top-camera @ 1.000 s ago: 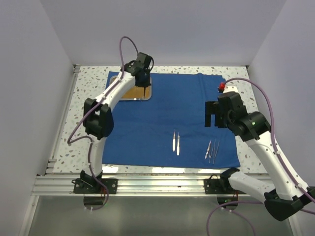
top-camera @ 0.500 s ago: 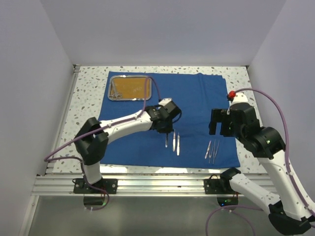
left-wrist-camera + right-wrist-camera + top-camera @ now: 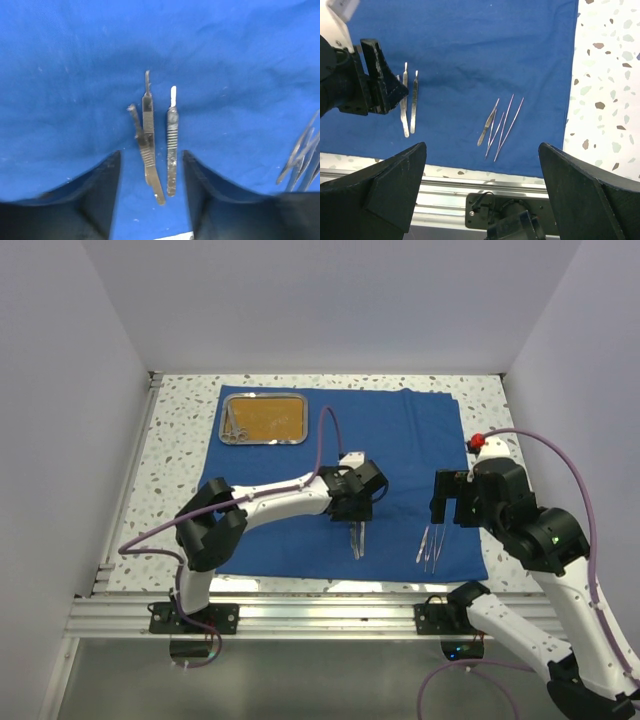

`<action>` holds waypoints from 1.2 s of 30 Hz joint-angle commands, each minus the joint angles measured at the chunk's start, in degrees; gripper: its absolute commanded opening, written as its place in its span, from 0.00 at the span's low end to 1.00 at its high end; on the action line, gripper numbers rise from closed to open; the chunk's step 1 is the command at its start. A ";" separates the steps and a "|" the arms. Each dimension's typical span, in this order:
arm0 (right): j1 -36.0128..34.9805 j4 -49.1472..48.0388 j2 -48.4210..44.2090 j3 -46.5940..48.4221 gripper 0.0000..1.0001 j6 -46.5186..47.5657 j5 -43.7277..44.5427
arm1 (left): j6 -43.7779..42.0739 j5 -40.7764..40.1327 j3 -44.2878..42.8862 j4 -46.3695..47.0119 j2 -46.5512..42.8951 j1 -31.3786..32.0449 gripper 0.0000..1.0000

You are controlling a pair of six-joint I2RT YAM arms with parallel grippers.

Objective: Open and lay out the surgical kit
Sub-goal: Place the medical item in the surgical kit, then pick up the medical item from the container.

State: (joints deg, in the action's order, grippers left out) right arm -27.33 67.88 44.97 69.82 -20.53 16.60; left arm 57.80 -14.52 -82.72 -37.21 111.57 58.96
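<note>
Since 1 second ago the left gripper (image 3: 355,512) has left the steel tray (image 3: 275,422), crossed the blue cloth wrap (image 3: 400,435) and now hangs low over the scalpels (image 3: 171,145), where 3 pieces lie instead of 2. The wrap is spread flat on the speckled tabletop (image 3: 175,440) and covers most of its middle.

On the far left corner of the wrap sits the tray, its orange-brown base open to view. Ring-handled forceps (image 3: 233,426) lie inside it along its left side.

More to the right, close to the near edge of the wrap and about at its middle, are the 3 scalpels. 2 of them overlap: 1 lies straight and the other is tilted and crosses it. The 3rd lies just beside them on the right, apart from them and parallel to the straight one. The left gripper is directly above them with its jaws parted. Both fingers are clear of the metal, and it has hold of nothing.

Further right, near the near right corner of the wrap, lies a small fan of thin tweezers (image 3: 496,127), which come close together at the end toward the near edge. The right gripper (image 3: 455,500) hovers above the wrap near its right edge, on the far side of the tweezers, with its jaws spread fully wide and empty.
</note>
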 commanded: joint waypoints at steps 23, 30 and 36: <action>-0.09 -2.22 10.74 5.84 0.98 -1.61 6.34 | -37.67 -3.94 -46.37 -11.04 16.73 -46.74 0.59; -0.09 -1.34 15.41 9.72 0.99 -1.00 9.68 | -37.76 -1.30 -49.65 -6.56 24.04 -52.10 0.60; -0.09 -2.31 18.22 10.16 0.98 -1.26 10.12 | -38.38 0.02 -49.56 -4.54 26.50 -53.95 0.59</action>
State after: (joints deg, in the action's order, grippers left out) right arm -27.35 66.72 62.22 77.95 -21.10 24.75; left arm 21.32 -15.66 -130.61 -45.56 137.51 6.02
